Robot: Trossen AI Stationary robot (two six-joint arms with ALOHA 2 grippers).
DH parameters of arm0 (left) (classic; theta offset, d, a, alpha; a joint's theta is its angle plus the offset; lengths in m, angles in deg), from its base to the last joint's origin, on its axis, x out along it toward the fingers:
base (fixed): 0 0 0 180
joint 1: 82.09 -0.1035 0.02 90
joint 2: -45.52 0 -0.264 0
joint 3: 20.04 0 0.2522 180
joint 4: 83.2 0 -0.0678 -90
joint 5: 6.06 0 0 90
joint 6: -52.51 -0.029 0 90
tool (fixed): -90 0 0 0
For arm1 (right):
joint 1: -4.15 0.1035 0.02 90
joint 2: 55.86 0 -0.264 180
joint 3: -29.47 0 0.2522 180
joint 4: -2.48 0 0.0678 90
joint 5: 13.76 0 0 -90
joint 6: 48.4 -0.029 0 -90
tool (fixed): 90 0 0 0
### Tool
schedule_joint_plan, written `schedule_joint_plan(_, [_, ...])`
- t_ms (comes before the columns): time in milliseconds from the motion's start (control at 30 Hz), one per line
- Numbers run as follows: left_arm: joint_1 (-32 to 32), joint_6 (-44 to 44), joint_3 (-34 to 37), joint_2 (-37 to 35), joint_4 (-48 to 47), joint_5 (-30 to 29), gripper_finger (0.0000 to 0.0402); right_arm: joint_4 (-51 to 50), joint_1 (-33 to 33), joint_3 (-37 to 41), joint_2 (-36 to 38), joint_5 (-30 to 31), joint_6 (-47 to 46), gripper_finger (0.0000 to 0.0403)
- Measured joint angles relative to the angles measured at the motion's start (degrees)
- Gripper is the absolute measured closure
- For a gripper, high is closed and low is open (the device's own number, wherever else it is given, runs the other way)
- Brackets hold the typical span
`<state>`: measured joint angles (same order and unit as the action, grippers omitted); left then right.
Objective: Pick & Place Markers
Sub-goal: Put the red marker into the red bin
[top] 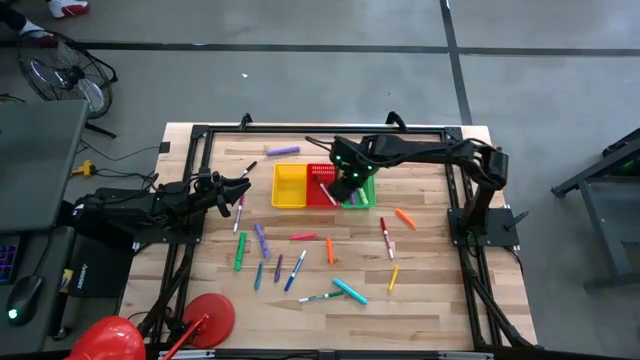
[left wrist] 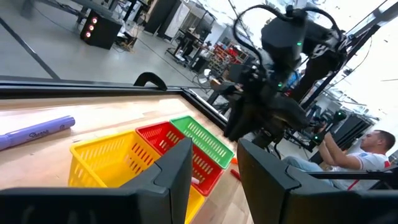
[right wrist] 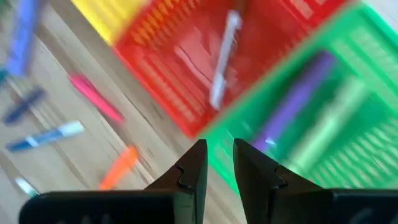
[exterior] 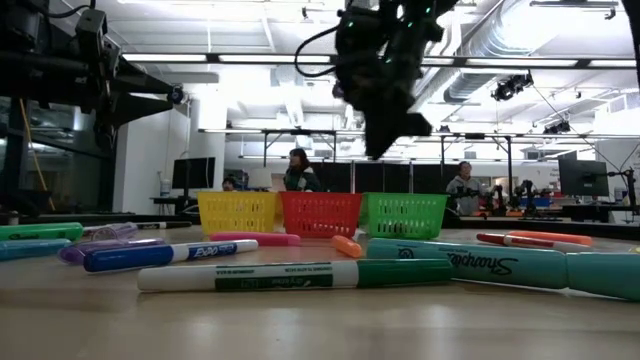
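Right gripper (top: 352, 183) hovers over the green basket (top: 362, 196) near the table's far edge, fingers parted and holding nothing. Left gripper (top: 238, 190) waits by the left edge, fingers apart. Markers (top: 297, 270) lie scattered across the table (top: 430, 300); a purple one (right wrist: 297, 99) rests in the green basket, a white one (right wrist: 224, 59) in the red basket (top: 322, 186).

In the right wrist view, motion blur smears the purple marker (right wrist: 297, 99) and a pale green marker (right wrist: 329, 118) inside the green mesh basket (right wrist: 367, 56); we cannot read their caps or labels. The yellow mesh basket (right wrist: 109, 15) is cut off by the picture's edge there.

In the high view, the right pincer (top: 352, 180) covers part of the red mesh basket (top: 322, 186) and the green one, so we cannot count their contents.

In the low view, the teal marker (exterior: 500, 266) runs past the edge. The distant people (exterior: 300, 170) are too small to describe.
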<state>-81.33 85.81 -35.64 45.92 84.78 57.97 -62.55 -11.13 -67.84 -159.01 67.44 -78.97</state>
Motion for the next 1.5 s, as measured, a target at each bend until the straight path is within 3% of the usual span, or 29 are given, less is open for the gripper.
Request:
schedule_joint_plan(233, [0.00,0.00,0.02,-0.01,0.15,0.00,0.0275,-12.43,2.34,0.00,4.29,3.27,1.07,0.0336])
schedule_joint_plan(533, [0.01,0.00,0.02,-0.01,0.22,0.00,0.0275,-20.44,4.77,0.38,6.94,8.07,1.09,0.0336])
schedule_joint_plan(700, [0.00,0.00,0.02,0.00,0.22,0.00,0.0275,-16.03,6.07,8.65,12.17,7.51,-1.52,0.0336])
schedule_joint_plan(1067, [0.00,0.00,0.04,0.00,0.26,-0.04,0.0275,-7.91,11.60,29.16,25.31,7.20,-19.25,0.0336])
schedule_joint_plan(1500, [0.02,0.00,0.04,0.01,0.28,-0.04,0.0275,-2.17,17.99,35.04,25.38,6.76,-39.16,0.0336])
